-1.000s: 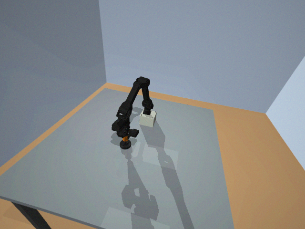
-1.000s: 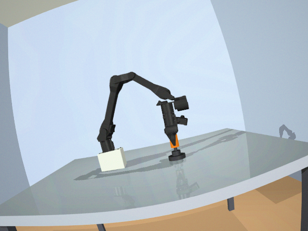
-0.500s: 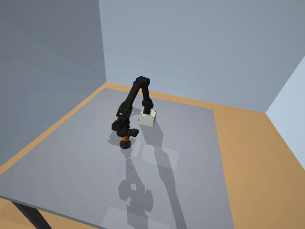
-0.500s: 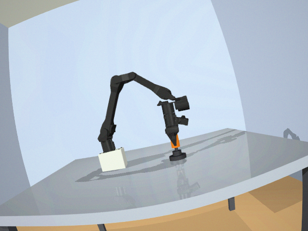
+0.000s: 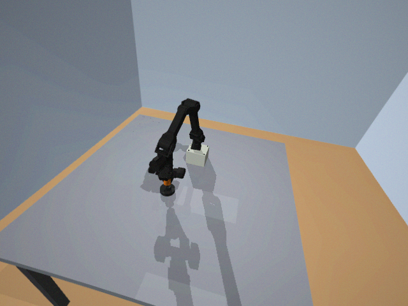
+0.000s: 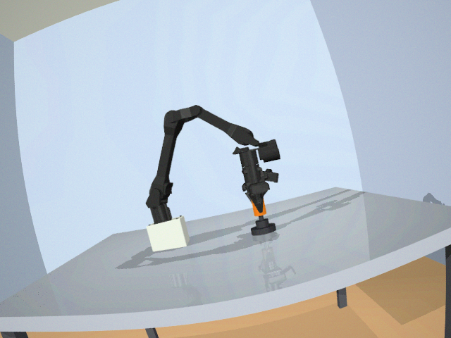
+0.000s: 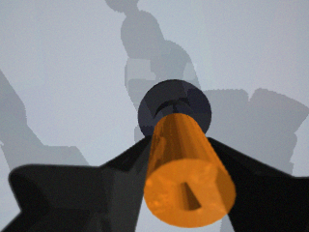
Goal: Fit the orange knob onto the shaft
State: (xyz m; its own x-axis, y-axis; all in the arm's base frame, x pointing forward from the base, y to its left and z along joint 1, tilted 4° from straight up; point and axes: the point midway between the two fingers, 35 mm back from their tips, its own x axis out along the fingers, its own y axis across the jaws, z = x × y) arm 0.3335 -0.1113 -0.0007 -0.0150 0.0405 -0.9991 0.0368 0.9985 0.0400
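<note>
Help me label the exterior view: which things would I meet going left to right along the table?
White base block → black arm rising from it → gripper shut on the orange knob, directly above the round pedestal.

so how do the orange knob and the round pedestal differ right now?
The knob is bright orange; the pedestal is near black. The knob is a tall cylinder, while the pedestal is a low, wide disc. The knob is clamped in the end effector above the table; the pedestal rests on the table. Both are round, and the knob sits roughly over the pedestal.
</note>
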